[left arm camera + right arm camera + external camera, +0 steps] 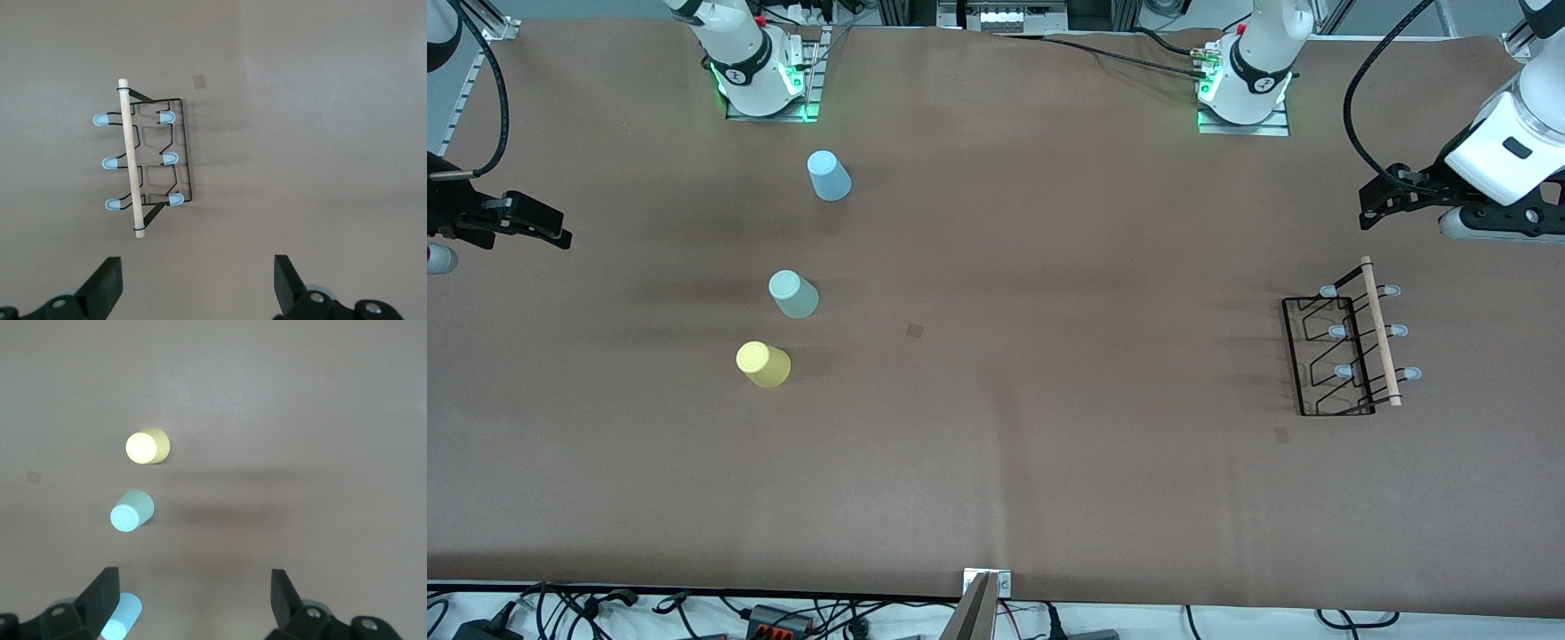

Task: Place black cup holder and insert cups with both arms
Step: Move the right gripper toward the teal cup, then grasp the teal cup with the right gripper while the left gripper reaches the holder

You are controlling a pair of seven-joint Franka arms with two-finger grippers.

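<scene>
The black cup holder rests on the brown table toward the left arm's end, its wooden rod on top; it also shows in the left wrist view. Three cups stand upside down toward the right arm's end: light blue farthest from the camera, mint-green, and yellow nearest. The right wrist view shows the yellow cup, the mint-green cup and the light blue cup. My left gripper hangs open and empty above the table beside the holder. My right gripper hangs open and empty beside the cups.
The arm bases stand at the table's edge farthest from the camera. Cables and a metal bracket lie along the nearest edge. Small dark marks are on the table cover.
</scene>
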